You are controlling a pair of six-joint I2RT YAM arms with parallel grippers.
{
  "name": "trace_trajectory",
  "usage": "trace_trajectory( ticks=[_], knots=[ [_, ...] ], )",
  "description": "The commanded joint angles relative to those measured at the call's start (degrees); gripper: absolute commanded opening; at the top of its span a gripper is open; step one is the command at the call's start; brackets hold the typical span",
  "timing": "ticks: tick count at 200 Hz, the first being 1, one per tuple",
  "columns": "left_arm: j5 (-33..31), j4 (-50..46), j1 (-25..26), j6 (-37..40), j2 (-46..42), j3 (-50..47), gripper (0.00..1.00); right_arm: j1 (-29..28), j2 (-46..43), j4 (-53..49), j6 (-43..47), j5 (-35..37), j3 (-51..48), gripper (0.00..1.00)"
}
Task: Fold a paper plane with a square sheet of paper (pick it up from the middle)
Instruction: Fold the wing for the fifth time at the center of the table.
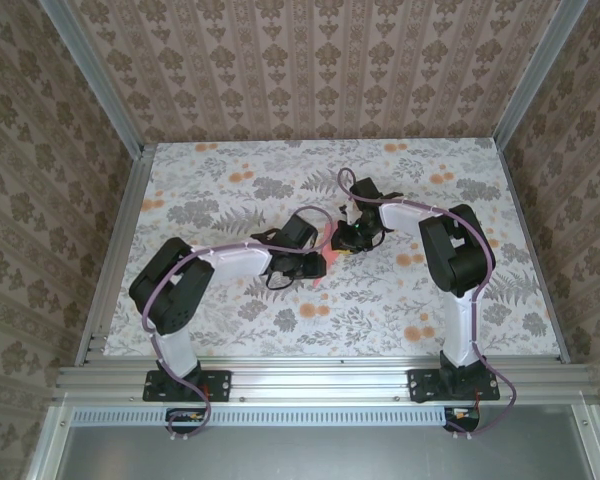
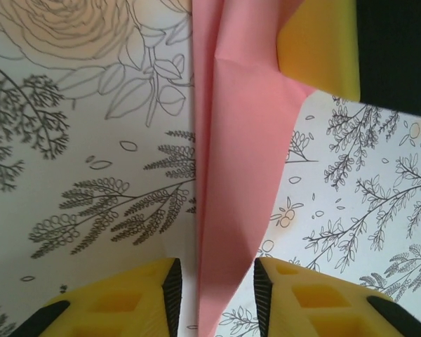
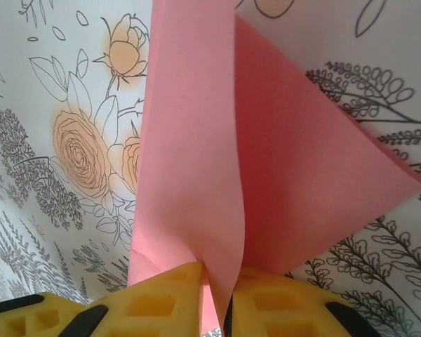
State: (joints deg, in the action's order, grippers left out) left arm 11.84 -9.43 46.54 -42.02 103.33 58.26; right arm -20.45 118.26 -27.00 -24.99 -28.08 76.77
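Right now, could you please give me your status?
Left gripper open, astride folded pink-red paper plane. Right gripper nearly shut about its crease, grip unclear. Nothing obstructing.

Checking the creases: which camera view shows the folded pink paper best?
Right wrist: the folded pink paper looms large, layers and triangular flap plain. Left wrist shows a narrow pointed stretch of it; top external, just a small pink sliver.

Left yellow-padded two-finger gripper (image 2: 216,284) reaches toward three o'clock, jaws parted; right yellow-padded gripper (image 3: 214,284), pointing toward eight o'clock, pinches folded pink-red paper sheet (image 3: 295,161).
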Motion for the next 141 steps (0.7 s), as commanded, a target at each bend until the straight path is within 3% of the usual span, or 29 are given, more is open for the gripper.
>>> trace_trajectory(
  ticks=[1, 30, 69, 101, 141],
  knots=[
    [1.37, 1.42, 0.77, 0.83, -1.62, -1.95, 0.37, 0.19, 4.31, -0.42, -2.40, 3.24, -0.95, 0.17],
    [0.11, 0.62, 1.68, 1.37, -1.75, -2.10, 0.38, 0.27, 4.70, -0.67, -3.78, 3.29, -0.74, 0.19],
    [-7.75, -4.44, 2.66, 2.79, -0.99, 0.08, 0.31, 0.80, 3.95, 0.27, -5.34, 1.42, -1.13, 0.24],
    [-4.74, -0.95, 2.75, 3.67, -2.68, -1.52, 0.30, 1.11, 2.94, 0.11, -5.26, 1.16, -0.62, 0.23],
    [-2.28, 6.13, 1.82, 2.77, -8.25, -4.98, 0.38, 1.09, 4.13, -0.34, -4.88, 1.97, -0.66, 0.21]
  ],
)
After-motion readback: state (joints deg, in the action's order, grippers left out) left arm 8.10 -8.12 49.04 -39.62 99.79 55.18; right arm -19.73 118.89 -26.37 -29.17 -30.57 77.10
